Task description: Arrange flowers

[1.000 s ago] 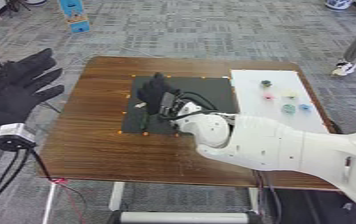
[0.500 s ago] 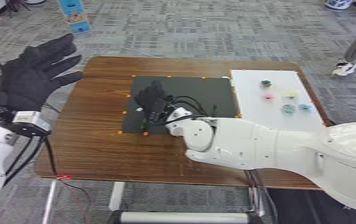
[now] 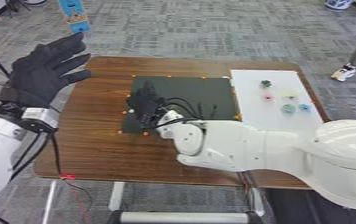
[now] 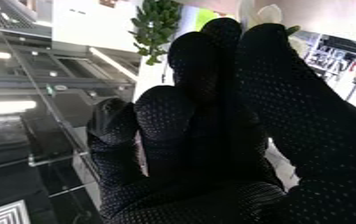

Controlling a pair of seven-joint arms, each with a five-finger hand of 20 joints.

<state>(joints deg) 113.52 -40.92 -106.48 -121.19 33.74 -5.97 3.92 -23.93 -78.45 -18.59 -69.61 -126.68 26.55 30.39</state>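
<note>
Flowers (image 3: 269,97): five on sheet (image 3: 249,81), one bloom (image 4: 269,14) in right robot hand (image 3: 146,107).

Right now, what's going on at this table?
The robot is arranging flowers. Its right hand is over the dark mat, apparently pinching a white flower. Small coloured pieces, pink, yellow, green and blue, lie on the white sheet. The left hand is open, raised by the table's left side.
</note>
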